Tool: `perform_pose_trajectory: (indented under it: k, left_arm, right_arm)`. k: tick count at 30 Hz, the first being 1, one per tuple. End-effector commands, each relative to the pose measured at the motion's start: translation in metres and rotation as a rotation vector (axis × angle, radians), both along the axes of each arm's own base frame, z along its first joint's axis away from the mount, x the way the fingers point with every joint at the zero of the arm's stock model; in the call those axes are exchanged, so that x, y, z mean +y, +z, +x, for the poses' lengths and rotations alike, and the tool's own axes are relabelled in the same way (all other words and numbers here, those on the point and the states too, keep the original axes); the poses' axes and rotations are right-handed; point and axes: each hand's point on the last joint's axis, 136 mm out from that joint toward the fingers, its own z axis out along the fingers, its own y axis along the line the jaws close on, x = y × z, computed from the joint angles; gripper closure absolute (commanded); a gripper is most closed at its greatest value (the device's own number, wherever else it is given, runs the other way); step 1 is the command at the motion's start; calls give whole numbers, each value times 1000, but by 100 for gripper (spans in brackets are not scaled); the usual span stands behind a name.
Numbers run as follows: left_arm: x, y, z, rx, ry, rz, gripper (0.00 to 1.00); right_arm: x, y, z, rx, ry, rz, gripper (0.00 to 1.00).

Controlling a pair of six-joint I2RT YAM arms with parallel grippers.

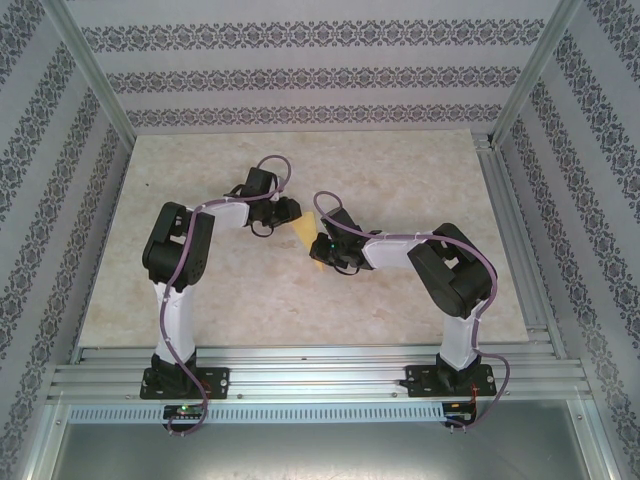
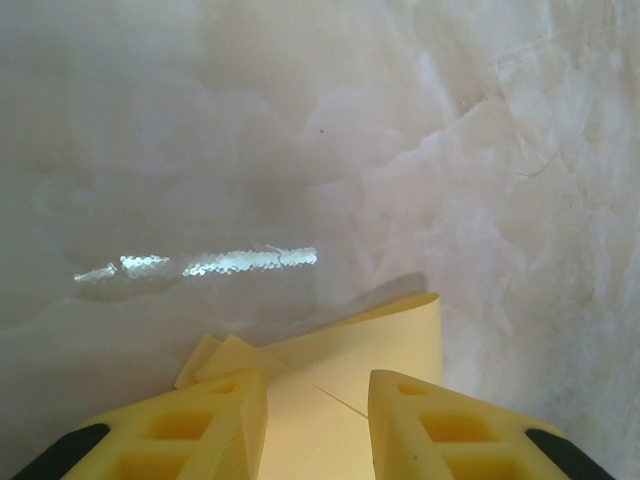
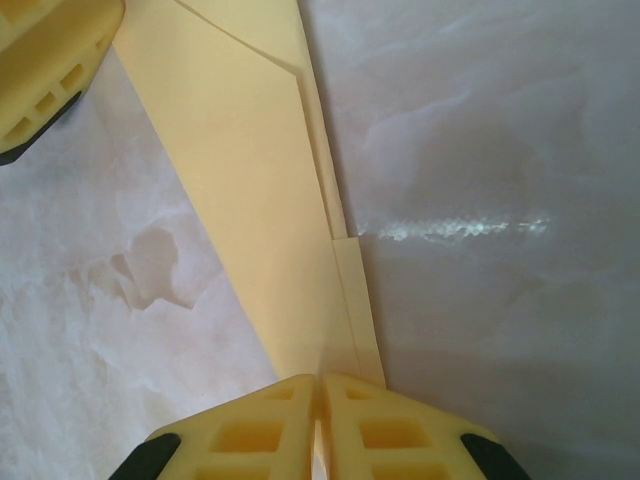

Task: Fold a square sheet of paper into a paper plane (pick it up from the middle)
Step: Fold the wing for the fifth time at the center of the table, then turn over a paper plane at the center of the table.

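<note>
Right fingers (image 3: 265, 425) are clenched on the near tip of the paper (image 3: 240, 190), a thin yellow sheet already creased into a long narrow wedge with layered flaps down one edge. It runs away from them over the marbled desk (image 3: 480, 120) toward the left fingers (image 2: 210, 425), which stand apart astride its far end, not pinching it as far as I can see. From above, the paper sits mid-desk between the two arms; whether it lies flat or rides a little clear I cannot tell. It looks featherlight and floppy, stiffer only where layers overlap. I'd judge it slides easily on this glossy top and would crumple or tear under a hard squeeze or a tug from both ends. The safest hold looks to be a light pinch on the layered crease near the middle, since single-ply corners would just bend away.
</note>
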Motion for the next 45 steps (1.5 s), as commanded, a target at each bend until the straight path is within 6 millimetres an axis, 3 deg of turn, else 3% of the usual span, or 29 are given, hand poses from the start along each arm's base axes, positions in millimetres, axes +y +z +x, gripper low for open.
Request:
perform_pose_trajectory:
  k: [1, 5, 8, 10, 14, 17, 19, 23, 27, 33, 36, 45]
  left_arm:
    - [51, -29, 18, 8, 113, 144, 65]
    - [64, -23, 24, -3, 137, 154, 64]
    - [65, -13, 26, -22, 133, 159, 62]
    - [64, -2, 26, -39, 131, 152, 59]
    - [65, 22, 22, -65, 140, 150, 53]
    - [64, 34, 12, -68, 142, 186, 47]
    - [62, 40, 5, -70, 128, 229, 40]
    - [50, 54, -11, -91, 63, 335, 24]
    - [37, 65, -27, -106, 33, 415, 15]
    - [6, 73, -54, -136, -36, 644, 11]
    - [-6, 77, -59, -165, -53, 756, 8]
    - [-42, 51, -64, -111, -149, 877, 9]
  right_arm:
    - [-28, -55, -49, 180, 25, -156, 88]
    - [-23, -50, -45, 163, 25, -137, 87]
    - [-10, -33, -35, 114, 41, -78, 84]
    - [-1, -10, -23, 59, 52, -42, 79]
    - [7, 58, 2, -115, 49, 42, 67]
    - [-7, 97, 12, -222, 8, 59, 55]
    - [-24, 108, 15, -260, -27, 48, 51]
    - [-68, 106, 17, -288, -112, -22, 42]
    - [-102, 101, 11, -307, -170, -80, 32]
    - [-146, 89, -1, -321, -245, -168, 10]
    - [-161, 85, -9, -330, -269, -184, 4]
    - [-192, 78, -27, -329, -330, -189, 2]
